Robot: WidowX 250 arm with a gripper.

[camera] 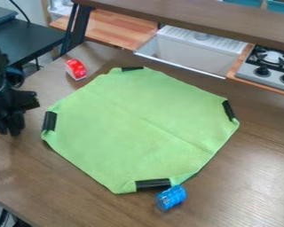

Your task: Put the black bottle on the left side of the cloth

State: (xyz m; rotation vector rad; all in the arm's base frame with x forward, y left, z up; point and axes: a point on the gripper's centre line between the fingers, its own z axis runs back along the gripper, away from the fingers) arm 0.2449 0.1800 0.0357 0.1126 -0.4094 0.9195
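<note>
Claw (8, 130) sat just beside the green cloth (138, 124); couldn't tell if wide, narrow or loaded. Bottle position unclear. Likely pre-placement; next move needed bottle confirmed first.

No readable text, labels or numbers, markings on the blue can (171, 197) illegible

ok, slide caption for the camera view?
Black robotic pincer beside green fabric cloth on brown wooden table; blue cylinder and red-and-white item near cloth edges.
</note>
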